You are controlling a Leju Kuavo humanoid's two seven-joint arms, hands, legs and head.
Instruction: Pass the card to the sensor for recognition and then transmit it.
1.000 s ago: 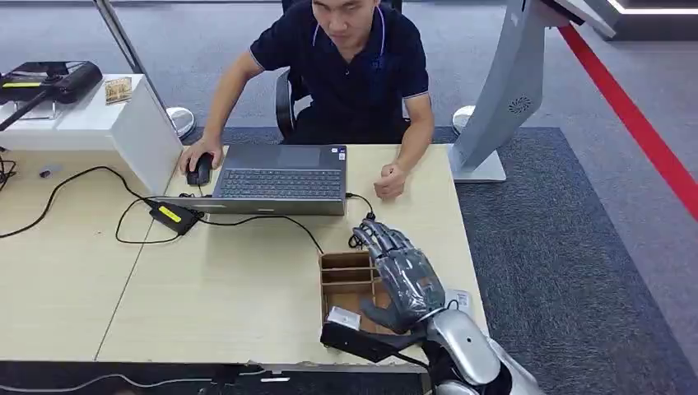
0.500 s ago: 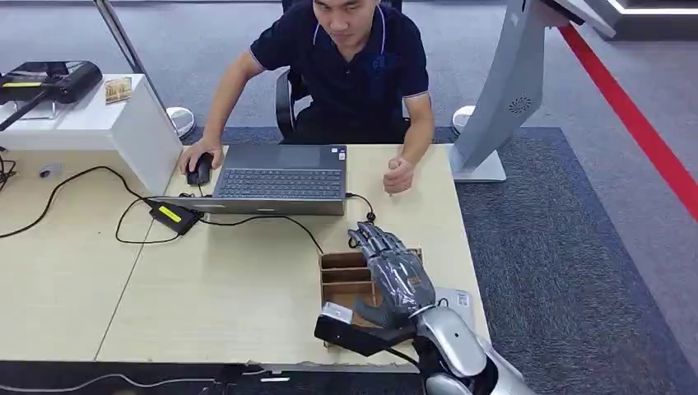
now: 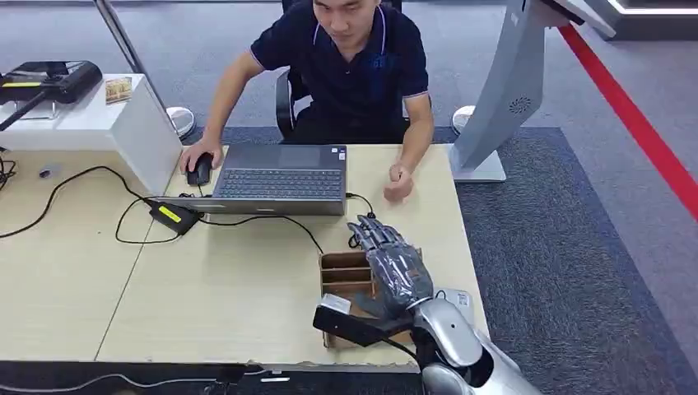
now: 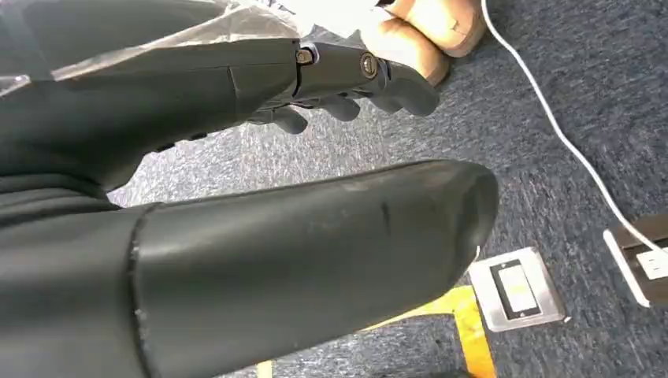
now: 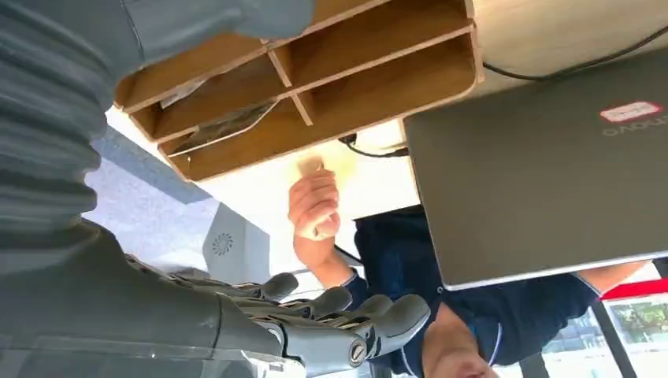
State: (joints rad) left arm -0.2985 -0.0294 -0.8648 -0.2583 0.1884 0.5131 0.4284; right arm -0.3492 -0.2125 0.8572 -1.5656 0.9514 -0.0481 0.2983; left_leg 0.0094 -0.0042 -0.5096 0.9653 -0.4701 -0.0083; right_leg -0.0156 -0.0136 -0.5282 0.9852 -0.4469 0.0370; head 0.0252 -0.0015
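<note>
Head view shows the right hand (image 3: 395, 267) over the wooden box (image 3: 344, 276) on the table (image 3: 230, 288), fingers spread out and holding nothing. A card (image 5: 224, 126) lies in one slot of the box, seen from the right wrist. Left hand (image 4: 346, 75) hangs over the carpet, fingers a bit curled, holding nothing. A person (image 3: 346, 66) sits at a laptop (image 3: 280, 177).
</note>
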